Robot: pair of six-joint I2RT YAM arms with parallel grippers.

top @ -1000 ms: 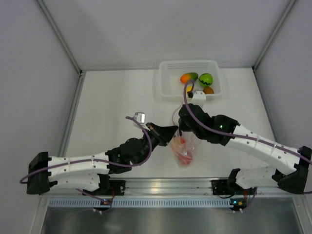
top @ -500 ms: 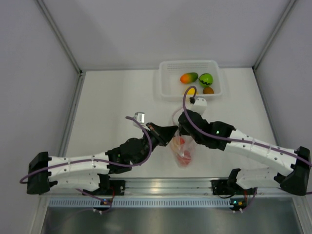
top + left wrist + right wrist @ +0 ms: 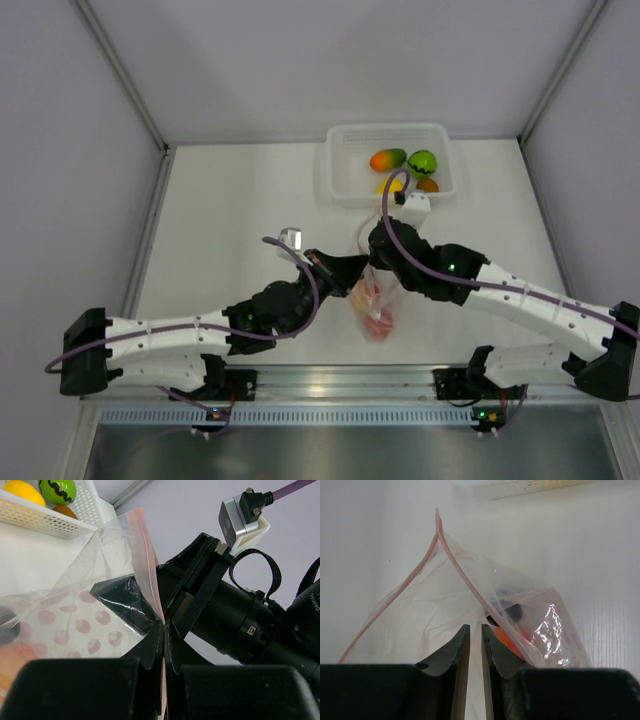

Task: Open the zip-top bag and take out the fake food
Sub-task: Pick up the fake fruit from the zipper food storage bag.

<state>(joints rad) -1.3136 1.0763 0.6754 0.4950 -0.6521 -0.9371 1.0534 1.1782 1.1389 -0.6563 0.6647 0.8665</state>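
The zip-top bag (image 3: 380, 312) hangs over the table near the front, mouth up. Pink-red and orange fake food (image 3: 376, 318) sits in its bottom. My left gripper (image 3: 348, 272) is shut on the pink-red zip strip (image 3: 146, 550), seen up close in the left wrist view (image 3: 163, 626). My right gripper (image 3: 373, 262) is at the open mouth of the bag (image 3: 420, 605), between the two zip strips. Its jaws (image 3: 475, 628) stand almost together with nothing visibly held. An orange fruit (image 3: 509, 641) and a dark one (image 3: 514, 612) lie just beyond, inside the bag.
A white tray (image 3: 388, 129) stands at the back. It holds an orange-green mango (image 3: 387, 158), a green fruit with black marks (image 3: 422, 162), a yellow one (image 3: 390, 185) and a brown one (image 3: 428, 185). Grey walls close in both sides and the back.
My right wrist has barely moved at the bag mouth. My left arm has edged slightly right, still holding the zip strip. The bag has shifted a little.
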